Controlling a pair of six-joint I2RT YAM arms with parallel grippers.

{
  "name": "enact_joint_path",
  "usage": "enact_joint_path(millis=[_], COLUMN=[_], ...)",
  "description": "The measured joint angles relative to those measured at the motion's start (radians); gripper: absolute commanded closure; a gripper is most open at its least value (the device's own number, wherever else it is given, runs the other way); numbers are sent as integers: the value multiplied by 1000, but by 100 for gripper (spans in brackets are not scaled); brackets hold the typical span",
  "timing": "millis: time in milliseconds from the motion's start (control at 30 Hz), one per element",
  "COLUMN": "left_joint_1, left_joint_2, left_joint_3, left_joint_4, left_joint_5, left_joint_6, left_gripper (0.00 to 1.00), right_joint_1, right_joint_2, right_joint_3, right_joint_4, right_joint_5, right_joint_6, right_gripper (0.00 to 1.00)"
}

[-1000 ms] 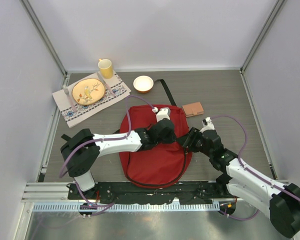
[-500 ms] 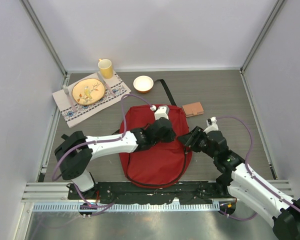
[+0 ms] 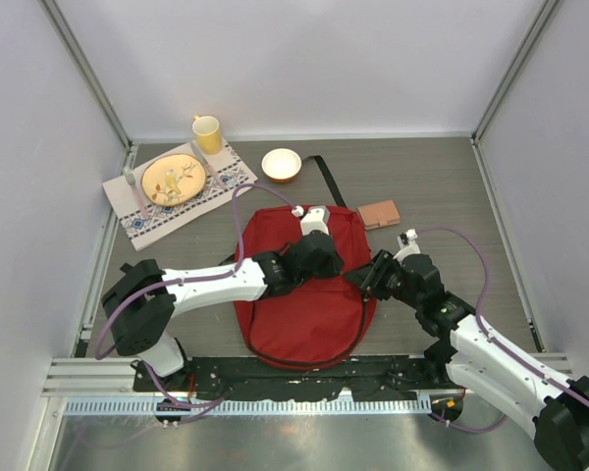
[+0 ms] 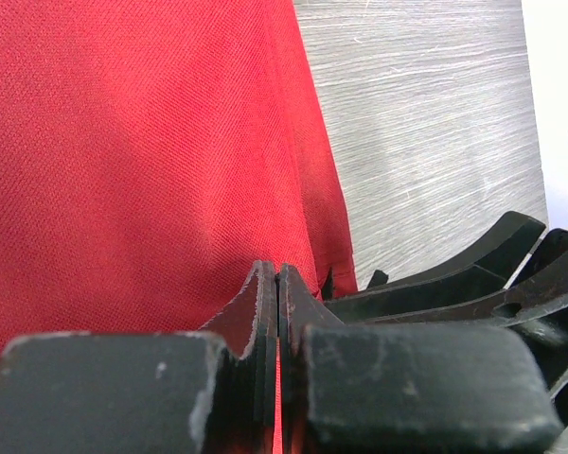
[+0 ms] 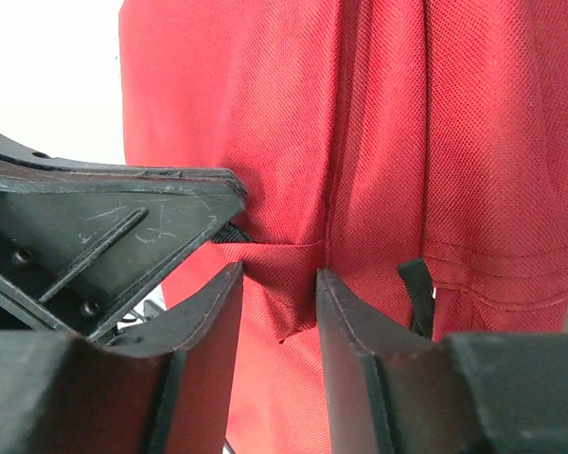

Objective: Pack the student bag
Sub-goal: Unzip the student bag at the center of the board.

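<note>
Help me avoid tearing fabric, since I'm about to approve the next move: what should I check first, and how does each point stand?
1. Left hand shut, tips against the student bag: ok.
2. Left hand actually pinching fabric: cannot tell.
3. Fabric fold inside the right hand: ok.
4. Right hand clamped on that fold: not ok, jaws stand apart.
5. Hands clear of each other: cannot tell, they sit very close.
6. Bag opening exposed: not ok, no lining shows in any view.
</note>
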Motion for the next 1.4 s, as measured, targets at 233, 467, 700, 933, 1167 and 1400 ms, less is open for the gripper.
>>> enact_joint_path(millis=[233, 467, 700, 933, 1167, 1400], left_joint_1=[0, 0, -6, 13, 123, 196], left_joint_2=[-2, -27, -129, -252, -378, -475], left_joint_3=[-5, -24, -83, -162, -239, -282], left_joint_4=[0, -19, -113, -278, -407, -476], left_joint_5=[-6, -27, -121, -264, -328, -321], left_joint_6=[0, -1, -1, -1, -2, -19], left_gripper=[100, 100, 100, 100, 100, 91], right_joint_1=[0, 0, 5, 5, 6, 8], right_joint_2=[6, -25, -41, -39, -40, -55], right_joint_3=[-5, -9, -10, -11, -11, -17], right_joint_4=[25, 23, 1, -13, -13, -13], right_joint_5=[-16, 0, 21, 26, 27, 28], right_joint_6=[14, 18, 19, 22, 23, 27], right_gripper=[94, 99, 99, 99, 99, 99])
